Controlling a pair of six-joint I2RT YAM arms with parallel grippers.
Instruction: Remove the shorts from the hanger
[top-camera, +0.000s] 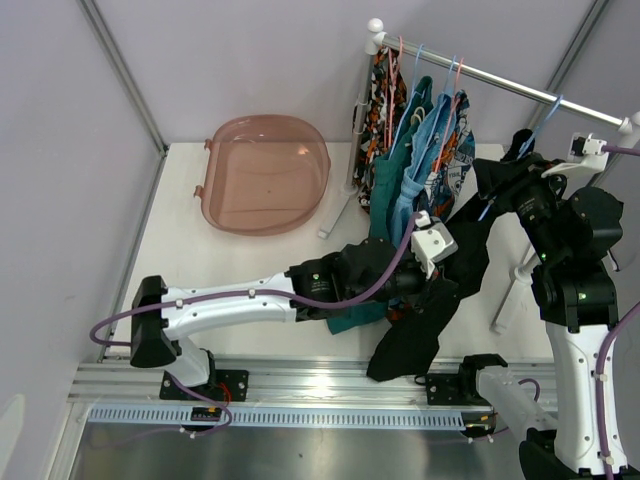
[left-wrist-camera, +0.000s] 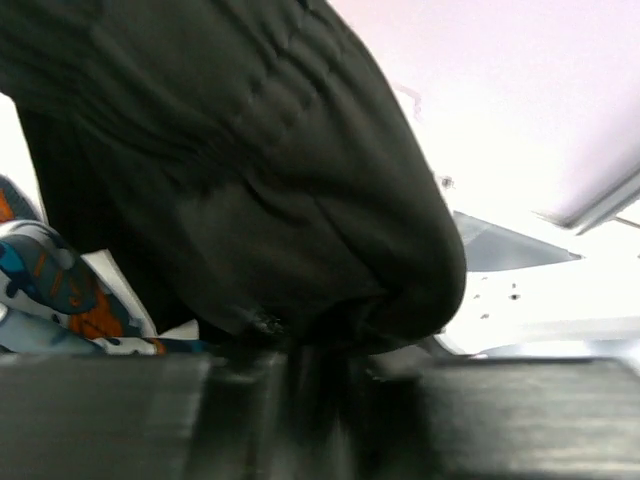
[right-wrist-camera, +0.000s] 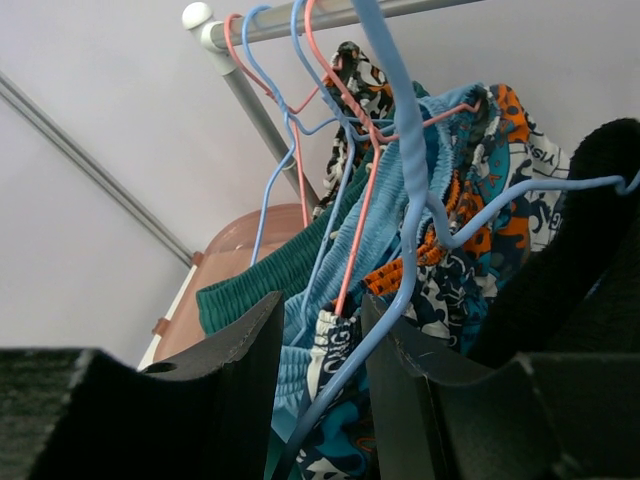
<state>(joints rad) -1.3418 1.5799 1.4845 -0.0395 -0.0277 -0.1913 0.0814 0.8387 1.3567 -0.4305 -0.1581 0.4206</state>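
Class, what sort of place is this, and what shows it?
Probably a robot lab test cell: two arms bolted to a rail, bare partition walls, and a small rack of shorts on hangers staged on the table.

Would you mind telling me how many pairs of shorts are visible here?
5. Camouflage, teal, light blue and patterned pairs hang bunched at the rail's left end; the black pair drapes apart, lower right. Others may be hidden between them.

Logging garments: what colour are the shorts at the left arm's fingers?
Black shorts, clearest in top external view.
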